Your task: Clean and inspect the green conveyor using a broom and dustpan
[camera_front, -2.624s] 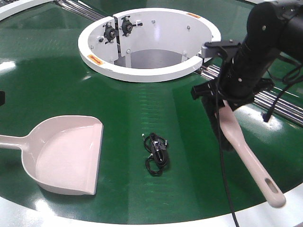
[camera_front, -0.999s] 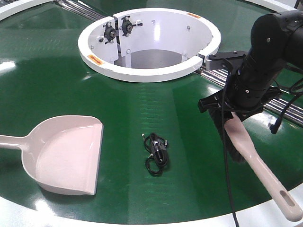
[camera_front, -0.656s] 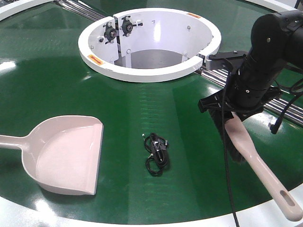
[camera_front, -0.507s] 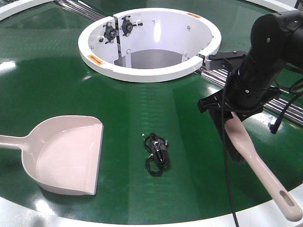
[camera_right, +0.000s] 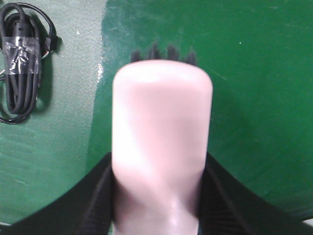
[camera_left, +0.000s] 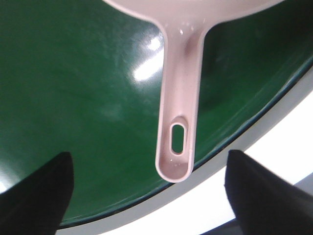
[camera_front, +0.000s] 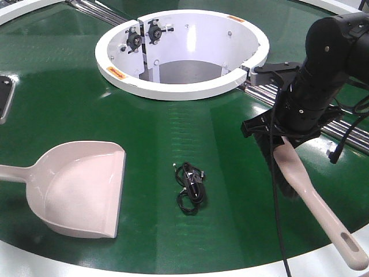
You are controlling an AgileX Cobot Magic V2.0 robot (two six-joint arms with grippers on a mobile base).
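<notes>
On the right side of the green conveyor (camera_front: 69, 86), my right tool (camera_front: 275, 131) is clamped on the broom (camera_front: 300, 179) at its wide head end. The jaws press in from both sides, as the right wrist view shows. The slotted handle trails out toward the near white rim. I judge the grip sits that far forward so the dark bristles point down at the belt and can be pushed sideways. Whether they actually touch the surface I cannot tell.

A taped black cable bundle (camera_front: 190, 187) lies on the belt between broom and dustpan (camera_front: 81, 190), apart from both. It looks like the thing to be swept. The dustpan rests flat with its wide mouth facing the bundle, which suits a sweep from right to left.

My left tool (camera_left: 151, 193) has its jaws wide apart, one either side of the end of the dustpan's handle, gripping nothing. I read that as lining up to take the handle, so the pan can be steadied against the broom's push. The white hub (camera_front: 179, 52) stands well behind all this, out of the way.
</notes>
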